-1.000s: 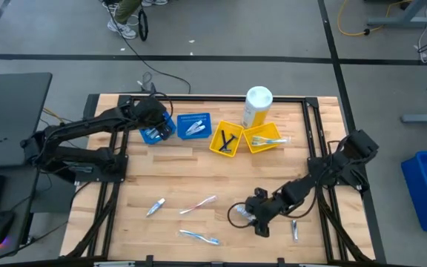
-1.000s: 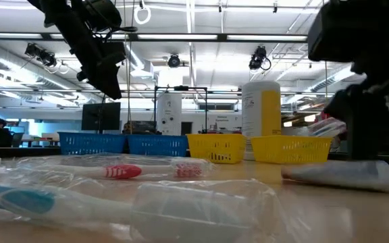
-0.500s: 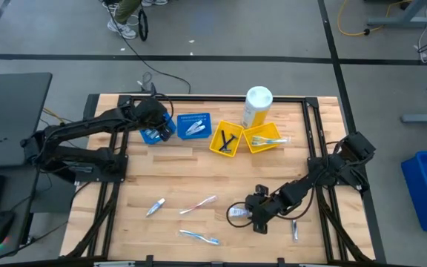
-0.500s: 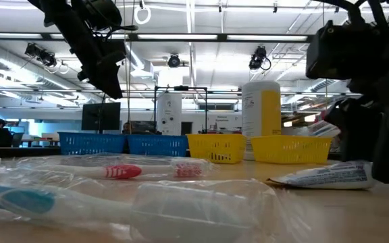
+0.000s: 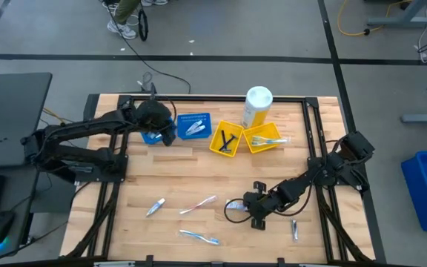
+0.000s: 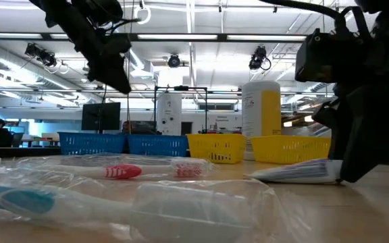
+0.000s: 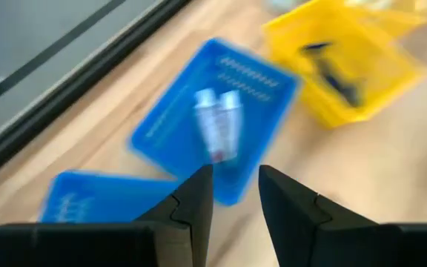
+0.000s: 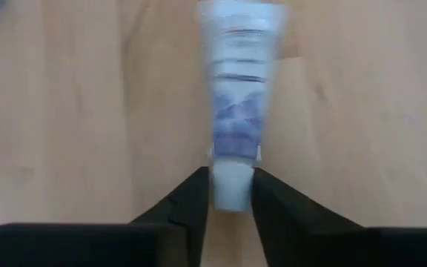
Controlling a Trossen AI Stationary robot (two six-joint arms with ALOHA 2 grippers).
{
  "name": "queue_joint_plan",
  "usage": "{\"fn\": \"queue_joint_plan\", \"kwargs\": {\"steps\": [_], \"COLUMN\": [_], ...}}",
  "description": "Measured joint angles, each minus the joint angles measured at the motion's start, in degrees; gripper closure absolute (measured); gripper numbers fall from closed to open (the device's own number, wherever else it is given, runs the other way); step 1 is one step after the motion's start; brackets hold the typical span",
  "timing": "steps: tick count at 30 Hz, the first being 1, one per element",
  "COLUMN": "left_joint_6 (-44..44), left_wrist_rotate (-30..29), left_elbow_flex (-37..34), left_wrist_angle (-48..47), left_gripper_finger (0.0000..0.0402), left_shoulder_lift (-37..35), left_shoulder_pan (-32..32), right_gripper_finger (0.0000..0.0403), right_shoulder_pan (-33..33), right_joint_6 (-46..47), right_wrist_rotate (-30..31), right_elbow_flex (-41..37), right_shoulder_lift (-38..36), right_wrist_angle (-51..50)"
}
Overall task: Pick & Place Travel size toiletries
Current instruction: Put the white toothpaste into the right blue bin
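Near edge of the table (image 5: pixel 132 185): loose toiletries lie on the wood. A blue toothbrush (image 5: pixel 199 237) is nearest, a pink toothbrush (image 5: pixel 198 204) just beyond it, a small tube (image 5: pixel 155 207) to their left, and another small item (image 5: pixel 294 230) near right.

My right arm reaches in low from the right side, elbow raised, forearm stretched flat toward the middle. My right gripper (image 5: pixel 245 208) sits at table height in the near-centre. Its fingers (image 8: pixel 191 200) are pinched on the cap end of a white tube (image 8: pixel 236 111), which points away from the wrist. In the low view the tube (image 6: pixel 296 172) is tilted, its far end on the wood.

Farther back, my left arm runs along the far left side, wrist bent down. My left gripper (image 5: pixel 163 132) hangs over the blue trays (image 5: pixel 193 124), fingers (image 7: pixel 191 204) a narrow gap apart, holding nothing. One blue tray (image 7: pixel 221 126) has white tubes (image 7: pixel 217 119) in it.

Far centre: a yellow tray (image 5: pixel 224 139) with dark razors (image 5: pixel 226 139), a second yellow tray (image 5: pixel 264 138) with toothbrushes, and the yellow bottle (image 5: pixel 256 106) behind them.
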Motion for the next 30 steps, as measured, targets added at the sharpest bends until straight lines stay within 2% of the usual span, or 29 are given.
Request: {"fn": "queue_joint_plan", "kwargs": {"steps": [5, 9, 12, 15, 20, 22, 25, 30], "left_joint_6": [-3.23, -10.84, -16.14, -21.16, -30.72, -32.28, -32.35, -33.34], "left_wrist_rotate": [7.15, 9.5, 9.19, 8.56, 3.1, 1.85, 1.72, 1.71], "left_elbow_flex": [-0.19, -1.42, -1.88, -2.08, -2.08, -2.08, -2.08, -2.16], "left_wrist_angle": [6.38, 12.09, 14.18, 14.31, 14.69, 14.67, 14.67, 17.13], "left_gripper_finger": [0.0285, 0.0285, 0.0285, 0.0285, 0.0285, 0.0285, 0.0278, 0.0248], "left_shoulder_lift": [0.0, 0.02, 0.02, 0.02, 0.02, 0.02, 0.06, 1.8], "left_shoulder_pan": [-5.72, -11.36, -14.95, -17.87, -21.1, -21.38, -21.41, -21.41], "right_gripper_finger": [0.0324, 0.0325, 0.0325, 0.0327, 0.033, 0.033, 0.033, 0.0331], "right_shoulder_pan": [-0.81, -2.16, -3.6, -5.22, -7.91, -9.22, -11.38, -13.71], "right_joint_6": [-2.15, -4.86, -8.5, -12.64, -20.92, -24.05, -29.61, -44.92], "right_wrist_rotate": [-1.3, 3.1, 8.91, 17.17, 30.3, 32.66, 32.8, 33.31], "right_elbow_flex": [0.0, 0.0, 0.0, 0.0, 0.0, 0.0, 0.02, 0.0], "right_shoulder_lift": [0.02, 0.02, -0.52, -2.13, -5.35, -6.35, -6.6, -6.23], "right_wrist_angle": [2.25, 2.85, 2.89, 3.04, 5.88, 8.44, 14.73, 22.73]}}
